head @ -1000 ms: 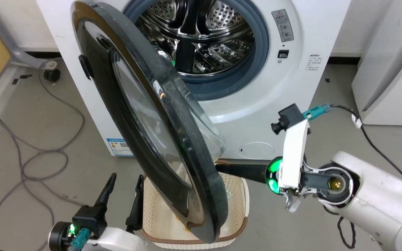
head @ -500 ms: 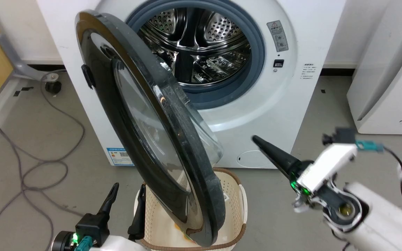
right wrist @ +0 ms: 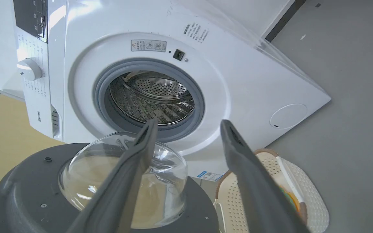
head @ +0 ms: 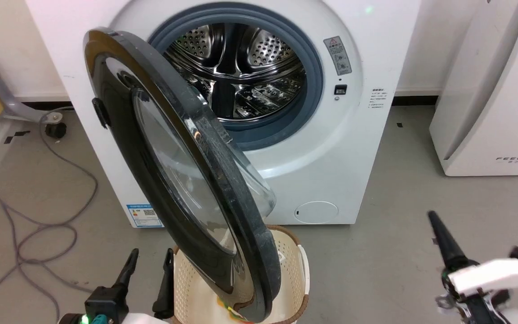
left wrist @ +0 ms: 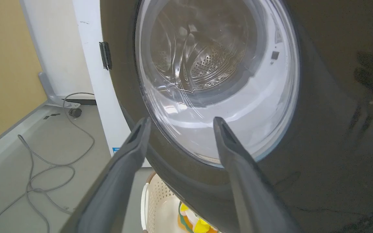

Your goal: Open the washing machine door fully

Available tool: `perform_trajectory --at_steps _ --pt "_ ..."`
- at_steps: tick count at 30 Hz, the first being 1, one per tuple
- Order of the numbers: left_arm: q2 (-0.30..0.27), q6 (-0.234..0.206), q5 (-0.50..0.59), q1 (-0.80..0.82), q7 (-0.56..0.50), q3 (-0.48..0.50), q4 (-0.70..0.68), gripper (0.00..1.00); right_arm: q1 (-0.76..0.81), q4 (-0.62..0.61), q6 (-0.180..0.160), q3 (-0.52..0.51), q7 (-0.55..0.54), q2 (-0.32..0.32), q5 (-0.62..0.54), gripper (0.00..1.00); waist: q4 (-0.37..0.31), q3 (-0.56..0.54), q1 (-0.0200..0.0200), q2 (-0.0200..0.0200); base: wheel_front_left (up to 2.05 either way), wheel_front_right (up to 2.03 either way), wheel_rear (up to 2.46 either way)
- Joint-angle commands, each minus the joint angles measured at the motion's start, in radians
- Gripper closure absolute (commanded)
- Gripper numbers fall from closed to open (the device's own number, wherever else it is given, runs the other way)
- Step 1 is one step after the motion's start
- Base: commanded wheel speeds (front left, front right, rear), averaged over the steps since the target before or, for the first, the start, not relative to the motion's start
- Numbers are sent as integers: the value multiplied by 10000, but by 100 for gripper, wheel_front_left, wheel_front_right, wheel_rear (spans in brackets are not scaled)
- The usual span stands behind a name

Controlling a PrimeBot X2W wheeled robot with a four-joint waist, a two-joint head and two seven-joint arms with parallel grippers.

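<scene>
Currently we are logging the door [head: 182,180] as standing partly open: it is hanging from its hinge on the left side of the washer [head: 353,148], swung out roughly edge-on to the head camera and not yet folded back fully. Its lower rim is hanging over a cream basket [head: 292,261] that is sitting on the floor [head: 376,270] just in front of the washer. The drum [head: 241,76] is lying exposed behind the door, ringed by the grey seal [head: 315,90]. We are seeing the left gripper [head: 150,258] at the lower left of the head view, pointing up, spread wide and gripping nothing. In the left wrist view its fingers [left wrist: 131,155] are framing the lower edge of the door's glass on the glossy outer face, and we cannot tell whether they are touching it. The right gripper [right wrist: 189,124] is likewise standing wide apart with nothing between its jaws; in the head view it is sitting low at the right over the floor, well apart from the door. Its wrist camera is looking across the door's grey inner face and the bulging glass bowl [right wrist: 167,178] toward the drum. A grey cable [head: 38,225] is lying looped on the floor left of the washer, and a white appliance [head: 479,112] is standing to its right.
</scene>
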State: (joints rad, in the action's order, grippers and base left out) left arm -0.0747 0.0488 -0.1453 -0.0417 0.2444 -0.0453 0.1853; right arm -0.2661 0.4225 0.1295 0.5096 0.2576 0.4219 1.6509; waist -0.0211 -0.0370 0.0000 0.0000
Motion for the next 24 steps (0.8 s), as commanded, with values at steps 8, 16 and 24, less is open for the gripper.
perform_trajectory --at_steps 8,16,24 --pt "-145 -139 -94 -124 83 98 -21 0 1712 -600 12 -4023 40 -1847 -5853 0 -37 -31 0 0 0 0 0" --pt "-216 -209 -129 -92 89 61 -47 0 2957 -3496 12 -5974 -177 -3585 -11955 0 -23 5 0 0 0 0 0" --pt "-302 -272 -168 -71 72 25 -79 0 3952 -5163 12 -5440 -1291 -3713 -14186 0 -57 112 0 0 0 0 0"
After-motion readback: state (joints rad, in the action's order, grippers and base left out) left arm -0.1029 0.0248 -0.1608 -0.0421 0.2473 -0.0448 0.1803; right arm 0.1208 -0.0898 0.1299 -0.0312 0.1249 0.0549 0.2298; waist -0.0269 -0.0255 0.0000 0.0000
